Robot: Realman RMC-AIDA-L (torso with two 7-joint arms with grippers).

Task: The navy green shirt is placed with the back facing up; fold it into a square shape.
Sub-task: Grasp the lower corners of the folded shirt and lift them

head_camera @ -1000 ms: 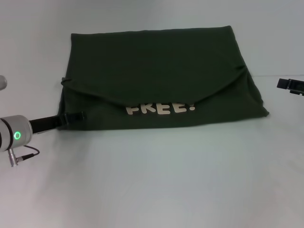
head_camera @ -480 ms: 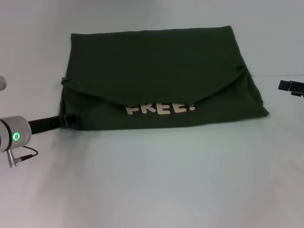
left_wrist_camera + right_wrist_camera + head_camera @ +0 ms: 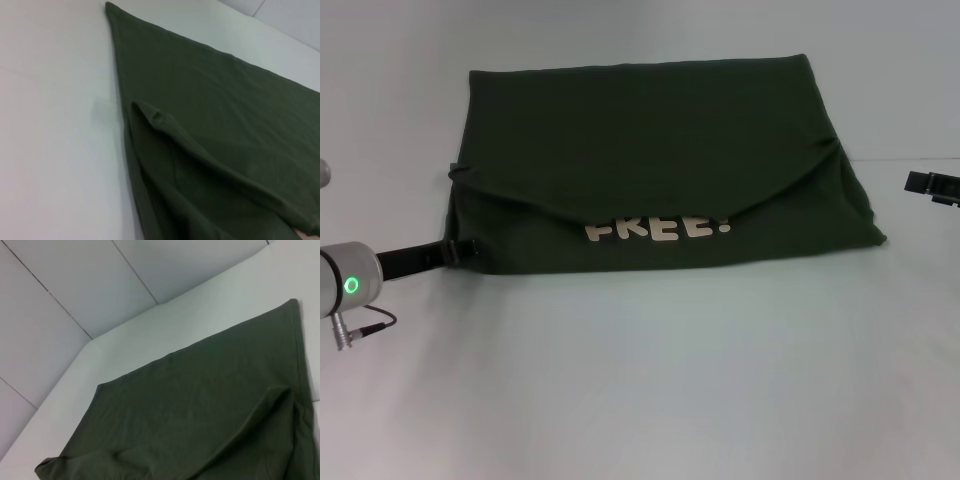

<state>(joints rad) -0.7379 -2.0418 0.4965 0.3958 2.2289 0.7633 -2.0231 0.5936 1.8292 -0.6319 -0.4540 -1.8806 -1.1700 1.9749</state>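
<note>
Shirt [image 3: 650, 170] lies between left gripper [image 3: 460, 250], seemingly touching, and right gripper [image 3: 932, 185]

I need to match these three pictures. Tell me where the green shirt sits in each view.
Head view: the navy green shirt lies folded across the upper middle of the table, white lettering near its front edge.
Left wrist view: fills the right half.
Right wrist view: fills the lower right.
Shared landmark: the curved folded-over flap edge.

left arm [image 3: 350, 285] — silver wrist, green ring light, thin black cable | right gripper [image 3: 932, 185] — black
</note>
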